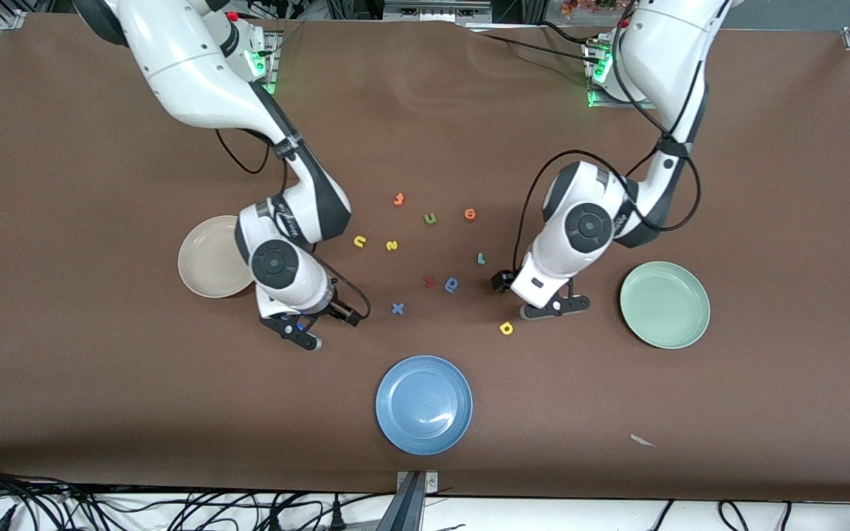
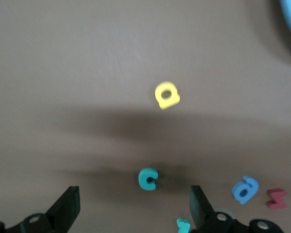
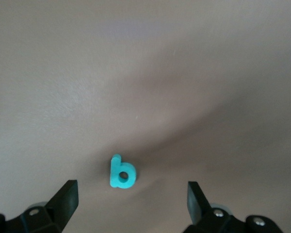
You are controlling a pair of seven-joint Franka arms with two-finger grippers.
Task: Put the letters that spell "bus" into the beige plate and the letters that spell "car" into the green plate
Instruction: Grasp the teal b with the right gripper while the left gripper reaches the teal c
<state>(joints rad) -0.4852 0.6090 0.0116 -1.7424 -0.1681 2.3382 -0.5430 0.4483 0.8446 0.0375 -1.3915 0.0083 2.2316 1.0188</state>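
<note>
Front view, three plates (image 1: 212, 258), ten letters (image 1: 392, 245), two grippers (image 1: 554, 308)

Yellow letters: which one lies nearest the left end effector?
The yellow "a", alone just nearer the front camera than the open left end effector. The yellow "u" and yellow "s" lie toward the right arm's end.

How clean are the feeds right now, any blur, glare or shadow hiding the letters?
Front view: sharp, with a small glare streak on the blue plate. Left wrist view: soft, a broad dark shadow band around the teal "c"; yellow "a" readable. Right wrist view: slightly soft, faint shadow beside the teal "b".
</note>
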